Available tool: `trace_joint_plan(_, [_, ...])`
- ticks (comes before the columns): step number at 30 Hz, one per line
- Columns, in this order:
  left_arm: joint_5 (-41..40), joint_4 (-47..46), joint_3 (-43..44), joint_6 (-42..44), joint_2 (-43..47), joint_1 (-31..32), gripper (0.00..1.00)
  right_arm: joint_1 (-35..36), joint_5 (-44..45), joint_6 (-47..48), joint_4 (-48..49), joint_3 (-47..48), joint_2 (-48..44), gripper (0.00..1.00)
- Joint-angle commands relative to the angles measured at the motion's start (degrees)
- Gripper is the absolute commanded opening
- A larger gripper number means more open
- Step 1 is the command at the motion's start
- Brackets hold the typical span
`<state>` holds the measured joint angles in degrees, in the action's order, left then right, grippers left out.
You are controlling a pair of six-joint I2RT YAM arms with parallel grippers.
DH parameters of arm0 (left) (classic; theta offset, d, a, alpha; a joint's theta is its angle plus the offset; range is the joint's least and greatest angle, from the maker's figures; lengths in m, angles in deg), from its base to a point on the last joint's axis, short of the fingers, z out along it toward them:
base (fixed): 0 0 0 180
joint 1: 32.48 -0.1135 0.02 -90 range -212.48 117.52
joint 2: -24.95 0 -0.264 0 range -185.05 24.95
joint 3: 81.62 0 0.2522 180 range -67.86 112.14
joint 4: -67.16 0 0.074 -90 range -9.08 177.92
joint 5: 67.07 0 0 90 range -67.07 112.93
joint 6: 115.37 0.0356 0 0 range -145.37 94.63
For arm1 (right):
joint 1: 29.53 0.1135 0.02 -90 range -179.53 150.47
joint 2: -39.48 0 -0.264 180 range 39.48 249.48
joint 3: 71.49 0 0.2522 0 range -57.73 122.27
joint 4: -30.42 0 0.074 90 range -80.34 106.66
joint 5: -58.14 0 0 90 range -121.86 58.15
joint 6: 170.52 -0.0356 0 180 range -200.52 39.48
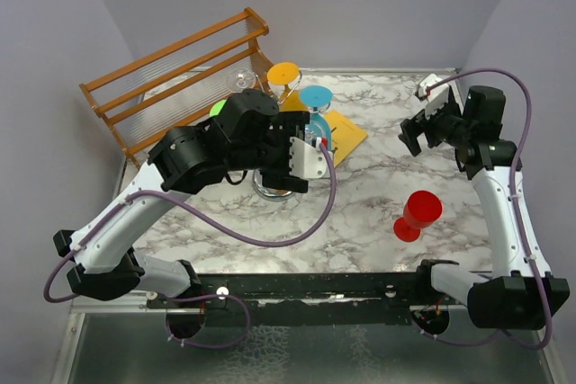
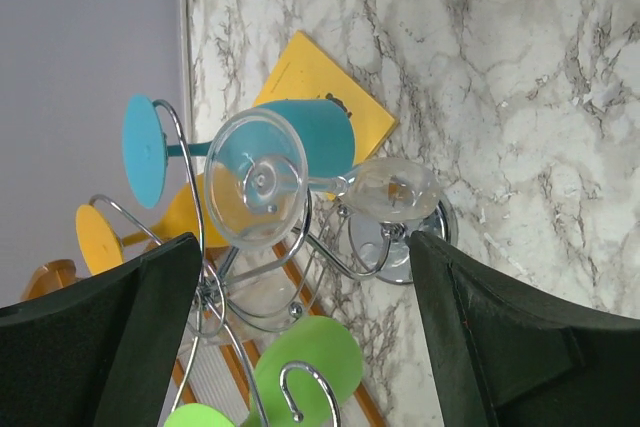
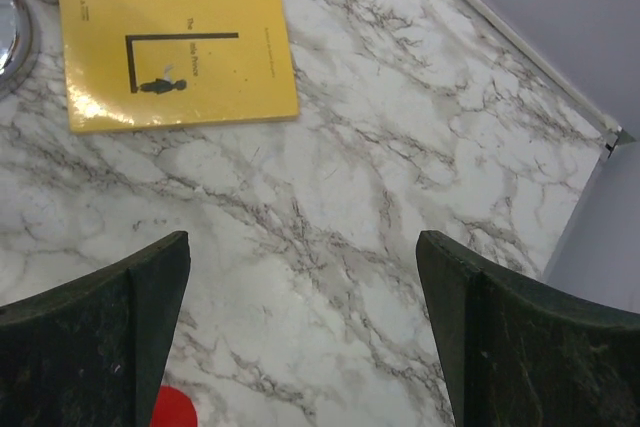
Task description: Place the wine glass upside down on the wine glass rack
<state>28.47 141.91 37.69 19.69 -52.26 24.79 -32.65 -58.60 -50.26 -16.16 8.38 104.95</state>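
Watching left gripper (image 2: 305, 245) gape before clear wine glass (image 2: 258, 183) on looping chrome wire rack (image 2: 382, 253); my right gripper (image 3: 302, 237) gapes too.

On my table (image 3: 400, 197) the wine glass rack (image 2: 385, 257) stands left of centre, the wine glass (image 2: 258, 179) hanging in it bowl-down among other glasses (image 2: 145, 152); the slatted shelf (image 1: 171, 78) sits behind it to the left; the book (image 3: 175, 55) lies just right of its base. A goblet (image 1: 416, 215) sits well apart, front right.
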Motion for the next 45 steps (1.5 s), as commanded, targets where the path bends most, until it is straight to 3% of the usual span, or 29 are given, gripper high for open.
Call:
trace_joint_plan(1, [5.7, 1.0, 1.7, -2.4, 2.8, -2.8, 0.9, -0.2, 2.2, 5.2, -17.8, 4.1, -3.6, 0.93])
trace_joint_plan(12, [4.4, 0.0, 0.3, -2.1, 4.2, -4.8, 0.92, -0.2, 9.0, 6.3, -31.6, -0.7, -15.7, 0.89])
trace_joint_plan(20, [5.6, 0.2, 0.5, -2.2, 3.7, -5.1, 0.92, -0.2, 16.1, 6.2, -33.4, -8.9, -19.1, 0.82])
trace_joint_plan(25, [6.5, 0.1, 0.8, -2.1, 3.8, -5.8, 0.92, -0.2, 18.6, 6.6, -33.0, -11.1, -18.0, 0.68])
trace_joint_plan(33, [8.2, 0.2, 0.7, -1.7, 4.4, -6.4, 0.92, -0.2, 15.0, 6.2, -32.0, -11.8, -13.7, 0.46])
trace_joint_plan(42, [8.4, -0.4, 1.0, -2.2, 4.8, -6.4, 0.92, -0.2, 10.0, 8.1, -31.7, -8.3, -8.8, 0.03])
trace_joint_plan(45, [8.0, -1.4, 1.8, -4.0, 4.9, -6.5, 0.92, -0.2, 6.1, 9.0, -31.0, -2.7, -6.7, 0.01])
